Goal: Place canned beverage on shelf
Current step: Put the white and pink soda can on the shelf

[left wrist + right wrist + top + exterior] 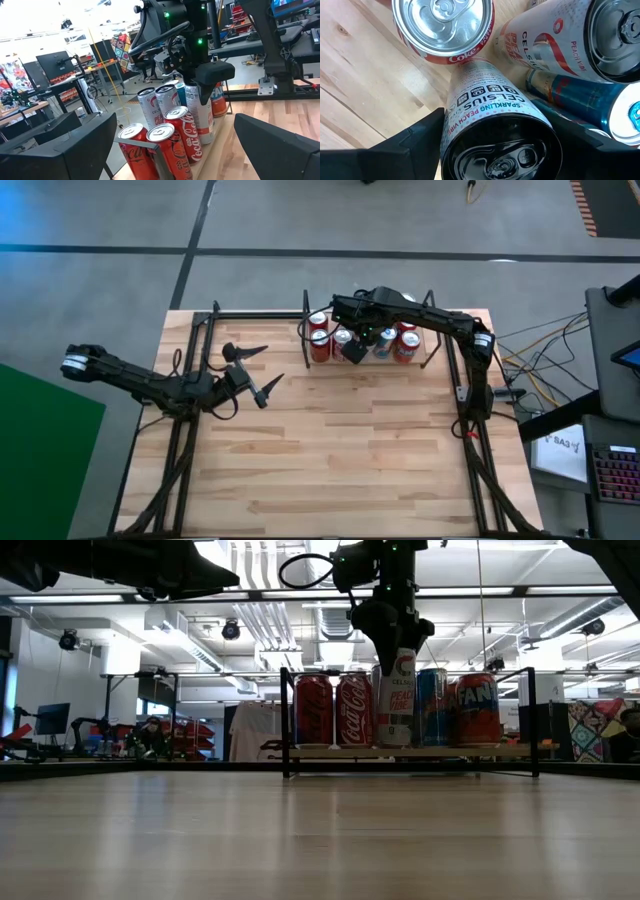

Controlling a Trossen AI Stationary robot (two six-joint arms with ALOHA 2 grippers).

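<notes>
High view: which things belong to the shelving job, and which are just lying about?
Job:
- white Celsius can, gripped by right gripper
- shelf
- cans already on the shelf

Not in use:
- left gripper, fingers open, over bare table
- cables beside the table

The light plank table [340, 450] carries the shelf [372, 362] at its far edge, around twelve to one o'clock from the table's middle. The shelf is a small pale board inside thin black posts and rails. Standing upright on it, packed close, are red Coca-Cola cans [335, 710], white Celsius cans [400, 700], a blue can [432, 707] and a red Fanta can [478, 708].
</notes>
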